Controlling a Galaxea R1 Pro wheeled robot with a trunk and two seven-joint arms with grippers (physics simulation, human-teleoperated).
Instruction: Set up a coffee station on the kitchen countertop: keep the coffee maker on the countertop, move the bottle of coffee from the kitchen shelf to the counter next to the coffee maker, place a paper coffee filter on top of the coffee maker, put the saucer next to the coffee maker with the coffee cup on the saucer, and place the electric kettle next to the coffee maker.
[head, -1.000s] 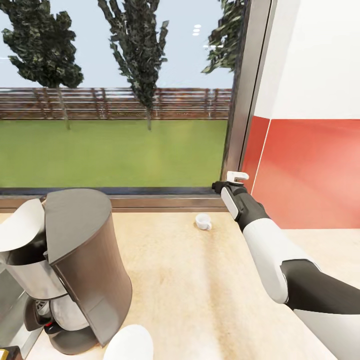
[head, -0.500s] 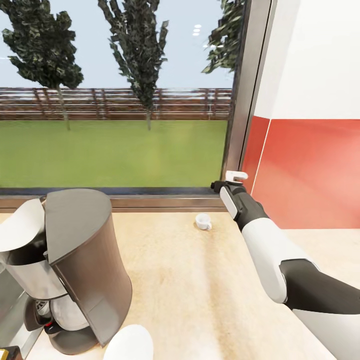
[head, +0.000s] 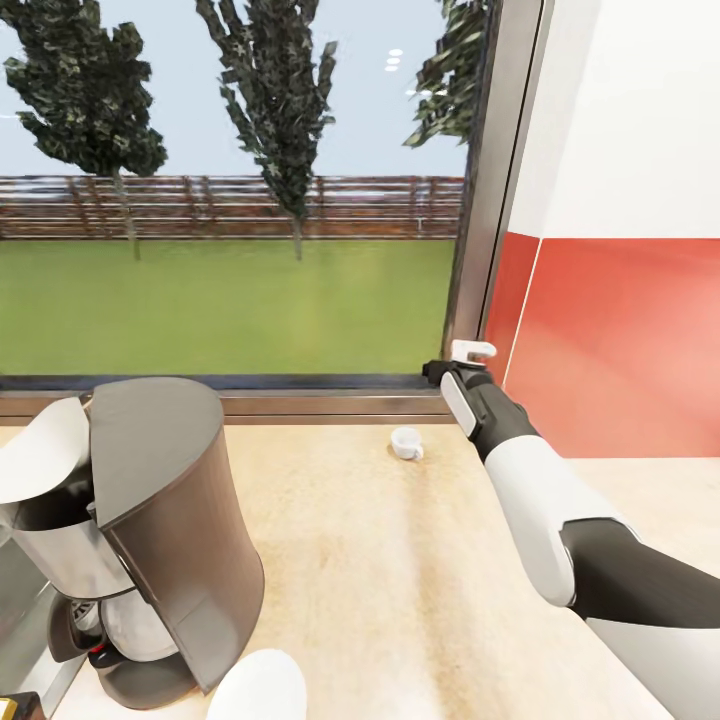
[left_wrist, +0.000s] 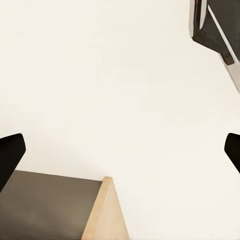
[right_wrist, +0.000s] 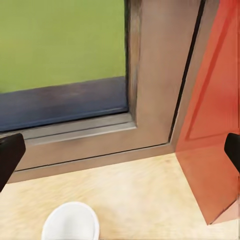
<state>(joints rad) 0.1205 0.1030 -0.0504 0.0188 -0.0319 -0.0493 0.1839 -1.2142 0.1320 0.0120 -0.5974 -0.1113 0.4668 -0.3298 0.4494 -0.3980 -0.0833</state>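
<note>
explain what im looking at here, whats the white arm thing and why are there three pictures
These are simulator pictures of a two-armed wheeled robot in a kitchen. The large picture comes from a camera on its head, looking down at the countertop below a window. The white and black limb is its right arm, and the right gripper hangs above the back corner, holding nothing.

The other two pictures come from cameras near each gripper. In the right wrist view the dark fingers sit wide apart at the edges, with the coffee cup on the wood beneath. The left gripper is open too, facing the pale floor.

On the countertop: the coffee maker with a white paper coffee filter in its top, the cup near the window, and a saucer in front.
</note>
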